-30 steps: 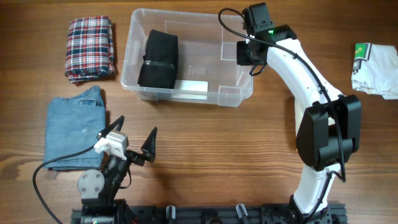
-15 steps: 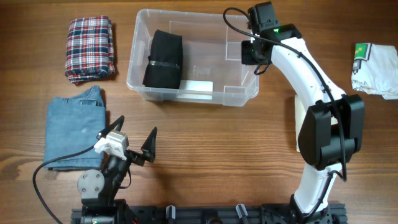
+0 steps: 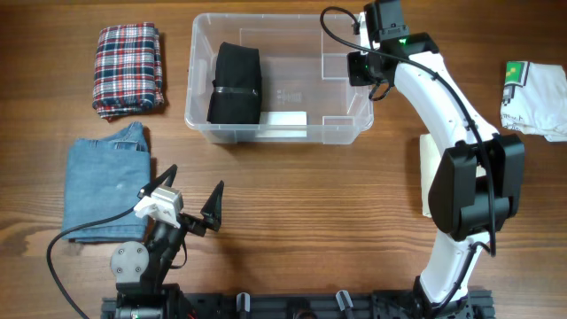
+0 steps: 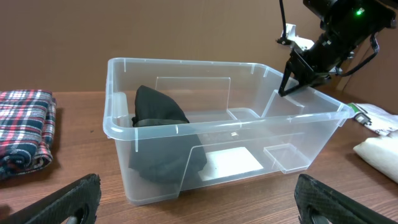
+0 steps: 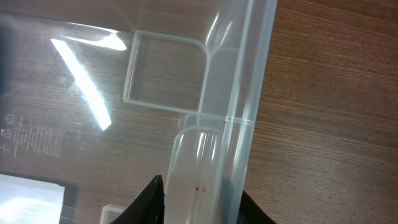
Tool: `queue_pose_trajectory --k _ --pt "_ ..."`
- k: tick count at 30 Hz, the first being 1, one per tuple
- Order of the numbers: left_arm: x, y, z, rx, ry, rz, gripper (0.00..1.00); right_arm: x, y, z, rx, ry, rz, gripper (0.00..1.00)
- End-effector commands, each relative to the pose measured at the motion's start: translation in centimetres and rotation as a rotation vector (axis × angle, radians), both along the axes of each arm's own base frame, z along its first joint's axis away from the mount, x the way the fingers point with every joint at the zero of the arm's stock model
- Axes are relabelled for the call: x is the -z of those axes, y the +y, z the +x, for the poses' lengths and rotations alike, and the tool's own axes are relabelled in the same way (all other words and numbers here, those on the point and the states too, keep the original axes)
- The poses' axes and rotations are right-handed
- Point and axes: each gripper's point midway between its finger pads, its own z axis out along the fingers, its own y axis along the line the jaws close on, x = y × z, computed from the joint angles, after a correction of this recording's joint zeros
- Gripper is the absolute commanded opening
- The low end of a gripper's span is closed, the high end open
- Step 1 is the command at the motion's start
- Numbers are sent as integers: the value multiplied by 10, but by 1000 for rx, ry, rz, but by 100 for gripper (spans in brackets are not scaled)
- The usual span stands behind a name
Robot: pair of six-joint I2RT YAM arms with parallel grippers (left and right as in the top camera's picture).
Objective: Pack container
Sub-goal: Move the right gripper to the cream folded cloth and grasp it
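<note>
Between the right gripper's (image 3: 363,69) narrowed fingers (image 5: 148,206): right-end rim of the container (image 3: 282,135), pinched, one finger inside the wall, one outside. Farther left of that grip, inside, a folded black garment (image 3: 235,84). Well apart from the container, left gripper (image 3: 193,190) spread fully wide, empty, folded jeans (image 3: 106,182) just beside it.

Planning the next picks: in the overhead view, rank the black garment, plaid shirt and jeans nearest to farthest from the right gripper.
1. Black garment, inside the container.
2. Plaid shirt, left of the container.
3. Jeans, front left.
</note>
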Motion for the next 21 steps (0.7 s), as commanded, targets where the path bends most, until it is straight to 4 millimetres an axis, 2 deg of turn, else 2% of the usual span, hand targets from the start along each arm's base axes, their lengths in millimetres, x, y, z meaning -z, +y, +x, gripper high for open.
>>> queue_pose_trajectory --k 1,4,7,8,11,14,17,19,21 --pt "1 2 1 -9 -8 11 100 -22 0 7 -30 -57 -5 29" --pt "1 2 1 -9 -8 11 100 -22 0 7 -34 -61 -7 33" --pt "1 2 1 -9 -8 11 100 -29 -2 11 -28 -86 -13 47" --pt "1 2 1 -9 -8 12 100 -34 -3 11 -24 -99 -17 49" --pt "1 2 1 -9 -8 12 100 -62 -12 11 6 -158 -47 57" --pt "1 2 1 -9 -8 11 100 -116 -39 2 103 -253 -109 61" --pt "1 2 1 -9 -8 12 100 -154 -62 -16 153 -303 -114 66" --pt "1 2 1 -9 -8 12 100 -165 -80 -32 206 -289 -106 67" --pt "1 2 1 -9 -8 12 100 -165 -98 -52 256 -235 -110 68"
